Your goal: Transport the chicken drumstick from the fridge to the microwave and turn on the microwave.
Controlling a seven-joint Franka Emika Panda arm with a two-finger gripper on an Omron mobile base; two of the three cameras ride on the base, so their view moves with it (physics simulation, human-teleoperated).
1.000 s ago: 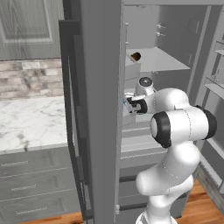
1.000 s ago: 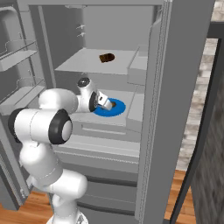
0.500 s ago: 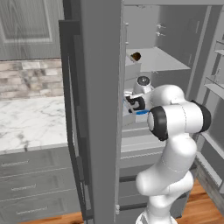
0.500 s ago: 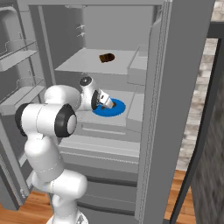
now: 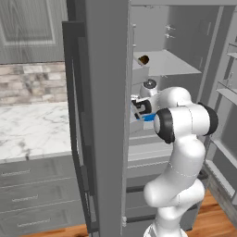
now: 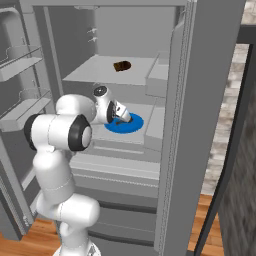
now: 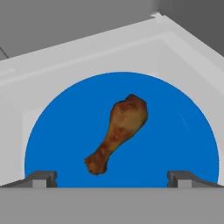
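Now, the gripper hangs over the blue plate inside the fridge, jaws spread wide, nothing between them. In the hand view the left fingertip sits at the lower left, over the plate's near rim. Just up and right of it comes the narrow bone end of the drumstick. On towards the middle, the shaft thickens and climbs at a slant, up and to the right, into the fat meaty end, about centre between the jaws but further ahead of them. Right again there's bare blue, and then the right fingertip at the lower right.

It's a knobbly brown-tan lump, paler at the thick end, darker and redder towards the narrow bone end, lying flat and alone on the plate. I'd judge it light and fairly firm, with a skin that could be a touch slick and a taper that will want to squirt out of a pinch. The best hold looks to be across the thick upper half, or just below it where the sides run closer to parallel. The jaws as they stand straddle it with room to spare, though a little roll of the wrist to square up with the slant might help.

From the base views the gripper is low over the plate on the middle shelf; whether the tips already touch it is hard to tell from there. Above and behind the hand, on the upper shelf, sits a dark brown lump.
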